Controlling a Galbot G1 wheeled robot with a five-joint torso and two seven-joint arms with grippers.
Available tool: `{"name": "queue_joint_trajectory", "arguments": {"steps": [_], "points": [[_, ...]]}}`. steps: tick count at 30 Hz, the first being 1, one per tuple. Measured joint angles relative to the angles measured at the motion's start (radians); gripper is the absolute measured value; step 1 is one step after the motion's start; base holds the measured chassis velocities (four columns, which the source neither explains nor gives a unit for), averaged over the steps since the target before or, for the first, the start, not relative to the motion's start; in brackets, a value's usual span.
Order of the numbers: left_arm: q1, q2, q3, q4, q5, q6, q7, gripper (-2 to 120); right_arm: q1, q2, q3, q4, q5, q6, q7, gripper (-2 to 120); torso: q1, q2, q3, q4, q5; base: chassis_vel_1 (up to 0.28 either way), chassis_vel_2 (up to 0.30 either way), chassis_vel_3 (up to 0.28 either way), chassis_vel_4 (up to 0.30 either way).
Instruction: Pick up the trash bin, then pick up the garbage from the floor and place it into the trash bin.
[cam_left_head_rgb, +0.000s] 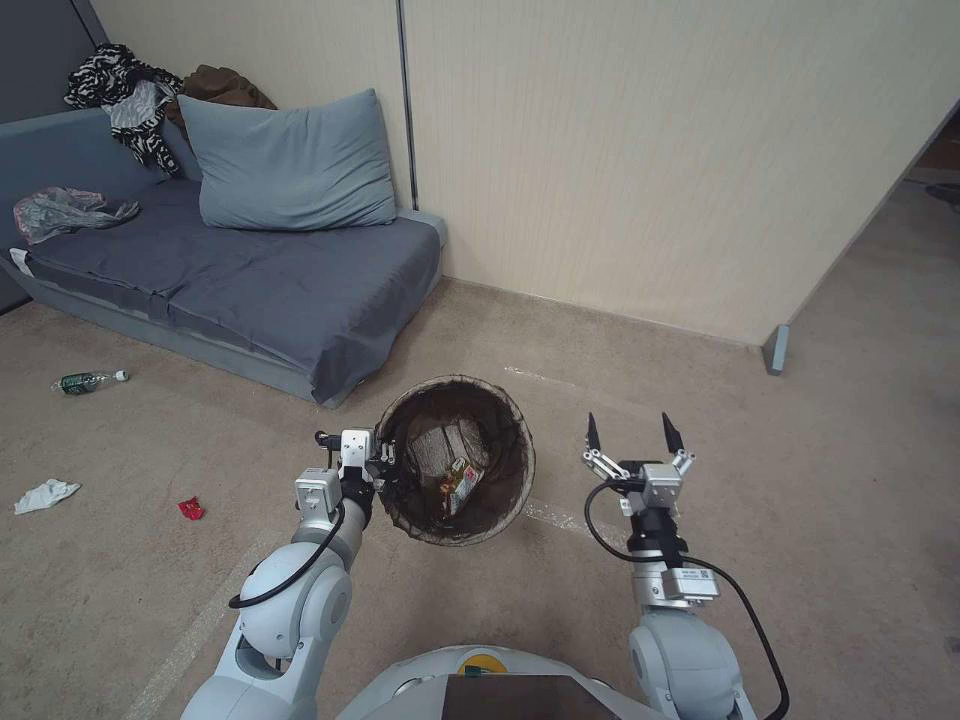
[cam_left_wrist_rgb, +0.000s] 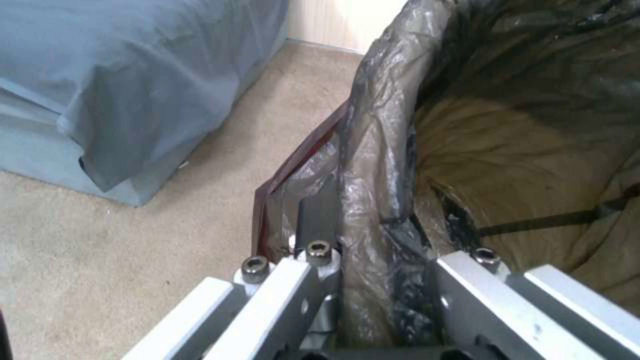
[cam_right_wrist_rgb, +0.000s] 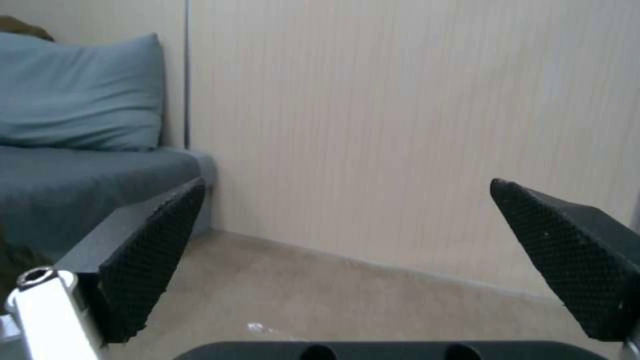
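Observation:
The trash bin (cam_left_head_rgb: 455, 400), round with a dark brown bag liner over its rim, hangs in front of me, held off the carpet. My left gripper (cam_left_head_rgb: 385, 468) is shut on the bin's rim (cam_left_wrist_rgb: 373, 165), one finger inside and one outside the liner. Inside the bin lie paper and a yellow snack wrapper (cam_left_head_rgb: 460, 482). Garbage on the floor to the left: a green-labelled clear bottle (cam_left_head_rgb: 85, 381), a white tissue (cam_left_head_rgb: 45, 494) and a small red scrap (cam_left_head_rgb: 191, 509). My right gripper (cam_left_head_rgb: 633, 433) is open beside the bin, its black fingertips (cam_right_wrist_rgb: 150, 255) wide apart with nothing between them.
A low grey-blue sofa (cam_left_head_rgb: 250, 280) with a pillow (cam_left_head_rgb: 288, 163) and piled clothes (cam_left_head_rgb: 135, 100) stands at the left against the beige wall (cam_left_head_rgb: 650, 150). A greyish plastic bag (cam_left_head_rgb: 65, 210) lies on the sofa. Open carpet stretches to the right toward a doorway corner (cam_left_head_rgb: 777, 349).

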Motion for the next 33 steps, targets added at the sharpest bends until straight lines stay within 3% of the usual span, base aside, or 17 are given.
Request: {"name": "queue_joint_trajectory", "arguments": {"steps": [15, 33], "points": [[0.005, -0.005, 0.002, 0.000, 0.001, -0.017, 0.002, 0, 0.002, 0.006, 0.050, -0.099, 0.043, 0.058, -0.021, 100, 0.000, 0.000, 0.000, 0.0000, 0.0000, 0.000, 0.000, 0.000, 0.000], [0.008, -0.010, -0.002, 0.003, 0.001, -0.033, 0.008, 0, 0.032, 0.001, 0.049, -0.105, 0.068, 0.057, -0.044, 100, 0.000, 0.000, 0.000, -0.0001, 0.0000, 0.044, 0.048, 0.043, 0.040]]}}
